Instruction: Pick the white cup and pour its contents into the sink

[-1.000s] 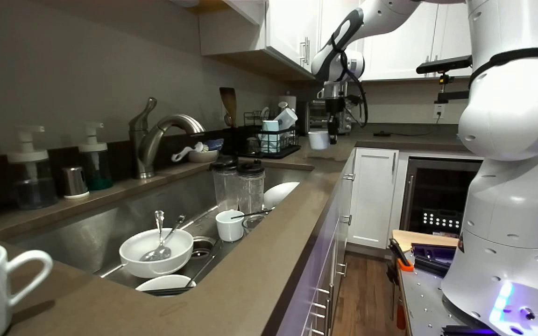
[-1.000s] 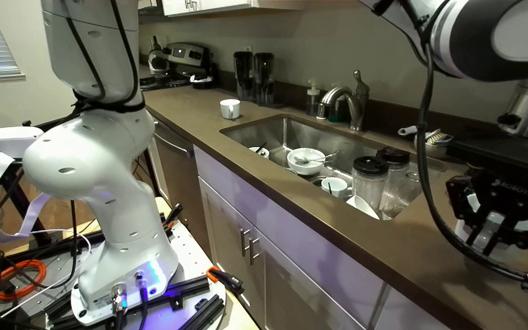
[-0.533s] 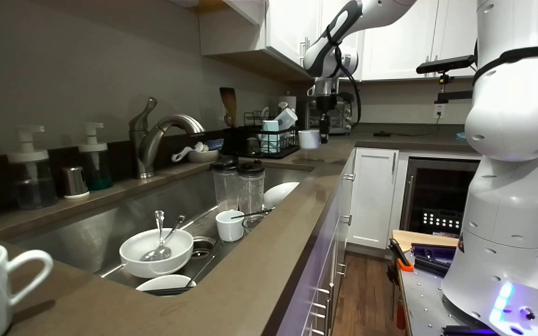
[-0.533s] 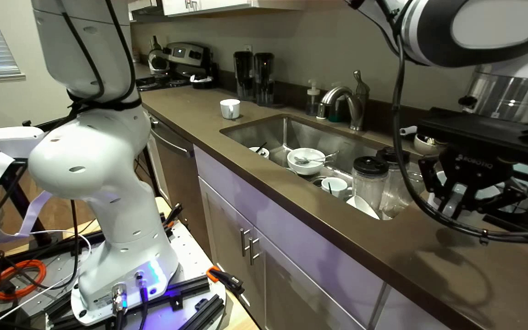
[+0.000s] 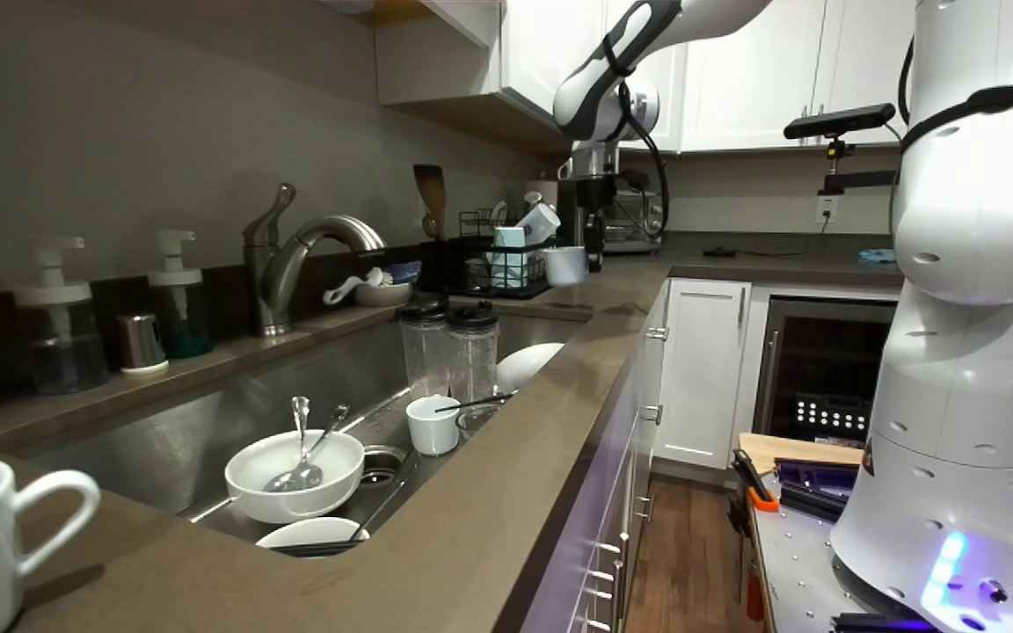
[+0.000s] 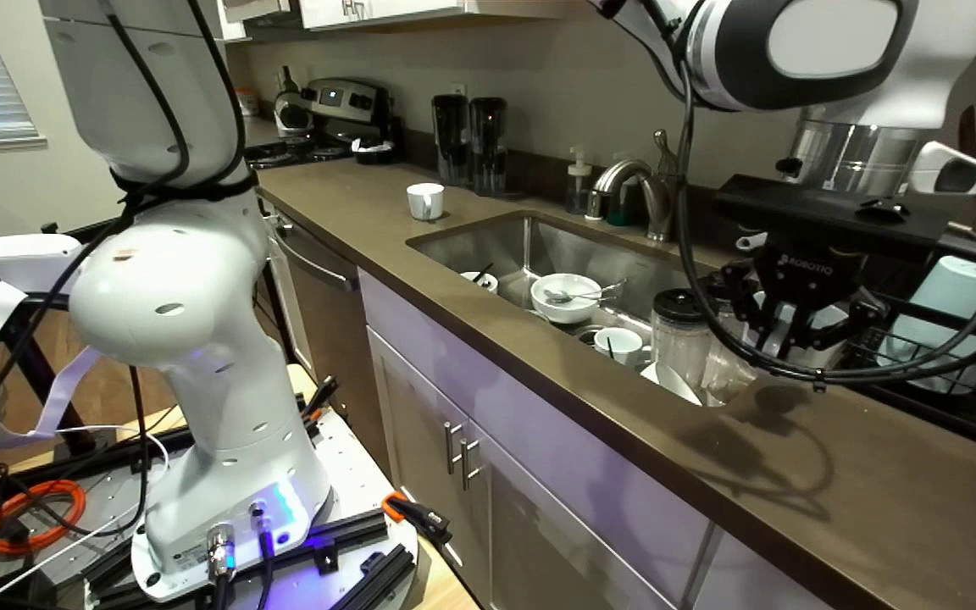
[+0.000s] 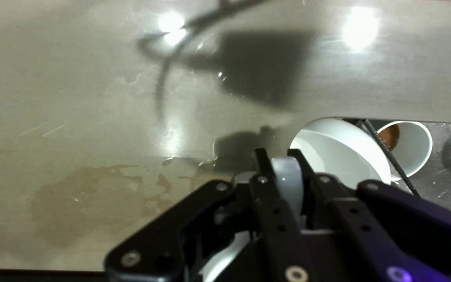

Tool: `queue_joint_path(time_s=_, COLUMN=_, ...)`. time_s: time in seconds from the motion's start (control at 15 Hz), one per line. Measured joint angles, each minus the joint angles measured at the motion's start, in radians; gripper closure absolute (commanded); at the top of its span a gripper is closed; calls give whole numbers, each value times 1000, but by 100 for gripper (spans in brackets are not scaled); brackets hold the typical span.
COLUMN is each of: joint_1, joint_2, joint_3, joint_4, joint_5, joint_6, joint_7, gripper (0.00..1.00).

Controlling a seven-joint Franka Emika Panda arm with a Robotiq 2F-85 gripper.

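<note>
Free passage lies above the front strip of the tabletop (image 5: 462, 527) and over the white bowl (image 5: 295, 504) in the sink (image 5: 163, 453). Obstructions: the arching faucet (image 5: 274, 294); two tall black-lidded containers (image 5: 473, 360) at the sink's end nearest the tool (image 7: 278, 154); a dish rack (image 5: 524, 291) on the wall side, past that end.

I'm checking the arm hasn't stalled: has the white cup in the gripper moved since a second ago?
Yes. In both exterior views the white cup has shifted leftward across the picture, toward the faucet, which stayed put.
</note>
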Motion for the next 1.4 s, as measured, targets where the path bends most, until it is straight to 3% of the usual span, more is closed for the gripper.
queue_joint_path(time_s=0.8, joint_1=143, joint_2=-105, joint_3=20, joint_4=-106, joint_5=-36, joint_6=0, joint_7=148, gripper=93)
queue_joint_path(time_s=1.13, joint_1=224, joint_2=-105, joint_3=77, joint_4=-113, joint_5=-72, joint_6=0, joint_7=297, gripper=93)
queue_joint_path(time_s=1.4, joint_1=279, joint_2=-101, joint_3=123, joint_4=-114, joint_5=-189, joint_6=0, joint_7=475, gripper=93)
